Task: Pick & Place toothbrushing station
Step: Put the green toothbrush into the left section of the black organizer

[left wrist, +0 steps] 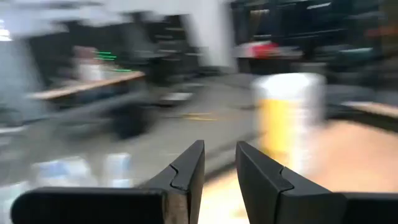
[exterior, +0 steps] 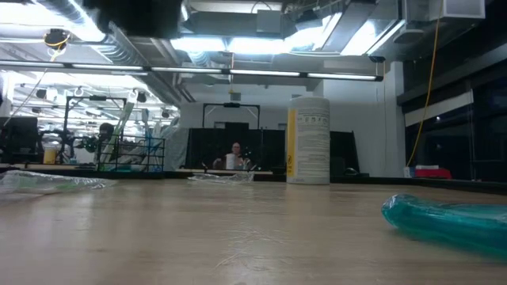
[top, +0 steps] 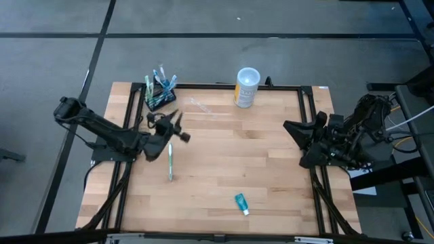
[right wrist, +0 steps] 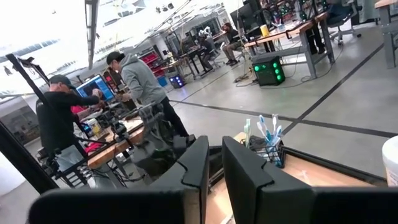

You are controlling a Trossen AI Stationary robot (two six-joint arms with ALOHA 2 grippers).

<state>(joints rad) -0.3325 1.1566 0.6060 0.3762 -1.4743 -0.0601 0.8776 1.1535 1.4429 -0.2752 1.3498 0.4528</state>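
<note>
The toothbrushing station (top: 159, 95) is a small black holder at the table's far left with several toothbrushes standing upright in it; it also shows in the right wrist view (right wrist: 272, 151). My left gripper (top: 180, 127) hovers just near-right of it, pointing level toward the white-and-yellow cup (left wrist: 289, 118). Its fingers (left wrist: 219, 146) are open with nothing between them. One toothbrush (top: 170, 163) lies flat on the wood close by my left gripper, toward the near edge. My right gripper (top: 293, 129) waits raised at the table's right, fingers (right wrist: 216, 140) a narrow gap apart and empty.
The white-and-yellow cup (top: 247, 87) stands upright at the far edge, centre. A clear wrapper (top: 202, 107) lies left of the cup. A teal tube (top: 241, 203) lies near the front edge. Bare wood spreads across the table's middle. People work at benches beyond the table (right wrist: 140, 84).
</note>
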